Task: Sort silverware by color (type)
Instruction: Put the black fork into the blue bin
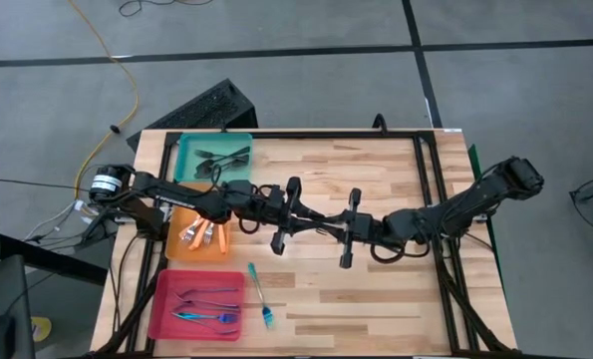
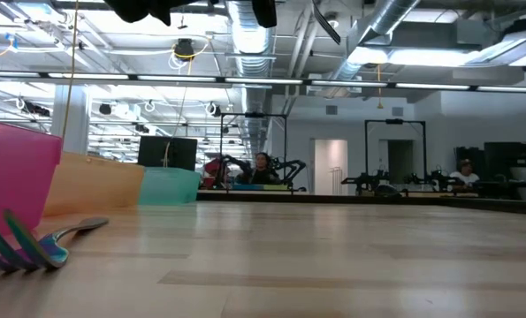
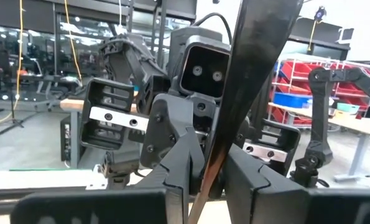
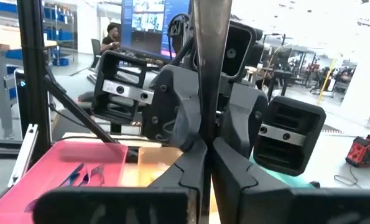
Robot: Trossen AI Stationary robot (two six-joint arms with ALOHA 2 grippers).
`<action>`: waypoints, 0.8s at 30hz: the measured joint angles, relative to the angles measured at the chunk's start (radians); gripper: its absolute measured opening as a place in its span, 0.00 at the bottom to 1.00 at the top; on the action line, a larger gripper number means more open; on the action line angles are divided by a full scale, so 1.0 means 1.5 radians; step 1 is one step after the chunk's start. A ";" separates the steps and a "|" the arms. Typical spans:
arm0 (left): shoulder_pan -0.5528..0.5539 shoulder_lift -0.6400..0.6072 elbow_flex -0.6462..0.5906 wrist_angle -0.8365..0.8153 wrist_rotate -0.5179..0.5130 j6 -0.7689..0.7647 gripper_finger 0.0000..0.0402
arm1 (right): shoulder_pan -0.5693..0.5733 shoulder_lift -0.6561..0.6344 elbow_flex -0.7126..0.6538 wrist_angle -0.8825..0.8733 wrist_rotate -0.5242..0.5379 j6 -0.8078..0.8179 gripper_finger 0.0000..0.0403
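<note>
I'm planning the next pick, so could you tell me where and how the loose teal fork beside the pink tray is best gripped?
Grip the fork on its slim handle, from straight above, with the fingers across it. It lies flat on the table, clear of the pink tray, and its head end is wider, so probably a poorer hold.

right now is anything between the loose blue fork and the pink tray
Nothing visible. The blue fork lies on bare wood just beside the pink tray, apart from it. The left gripper and right gripper meet above the table's middle, both pinching one dark fork.
</note>
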 joint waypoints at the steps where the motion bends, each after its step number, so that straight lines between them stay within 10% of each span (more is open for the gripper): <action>1: 0.000 0.000 0.000 -0.002 0.000 -0.001 0.11 | 0.000 0.000 0.000 -0.008 0.000 0.004 0.14; 11: 0.007 -0.004 0.000 -0.022 -0.036 -0.004 0.07 | -0.002 -0.028 0.002 -0.100 -0.008 0.026 0.20; 24: 0.008 -0.006 0.000 -0.052 -0.072 -0.003 0.03 | -0.010 -0.028 0.001 -0.143 -0.020 0.051 0.57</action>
